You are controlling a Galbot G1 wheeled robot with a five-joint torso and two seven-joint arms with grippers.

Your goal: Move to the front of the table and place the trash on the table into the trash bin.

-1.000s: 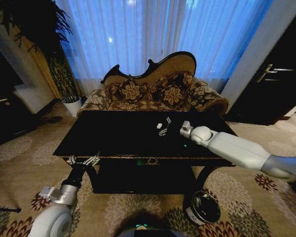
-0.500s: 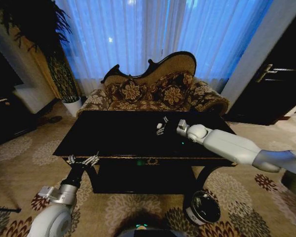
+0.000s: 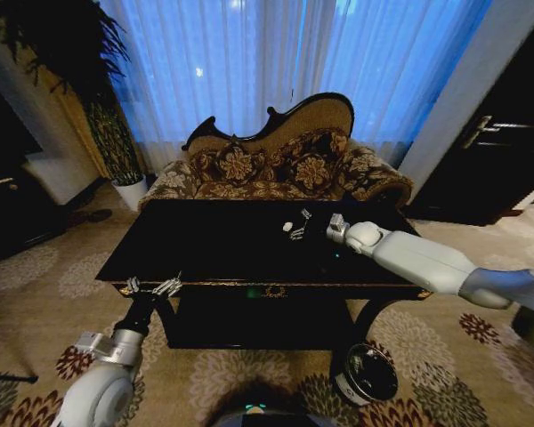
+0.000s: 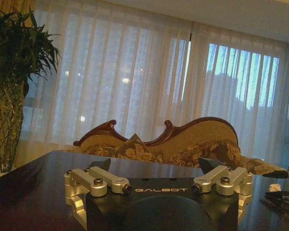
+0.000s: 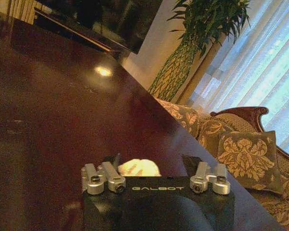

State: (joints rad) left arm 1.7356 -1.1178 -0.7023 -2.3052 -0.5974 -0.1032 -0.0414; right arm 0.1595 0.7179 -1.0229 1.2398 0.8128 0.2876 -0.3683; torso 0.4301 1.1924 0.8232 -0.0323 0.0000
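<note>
- Since half a second earlier the right gripper (image 3: 313, 228) had shifted slightly right and farther over the table (image 3: 205, 245), beside the trash (image 3: 295, 226).
- Its fingers (image 5: 111, 162) were spread around a crumpled paper bit (image 5: 138, 168).
- The left gripper (image 3: 151, 286), fingers spread, hovered at the table's front edge.
- The trash bin (image 3: 367, 374) stood on the carpet (image 3: 36, 294).
</note>
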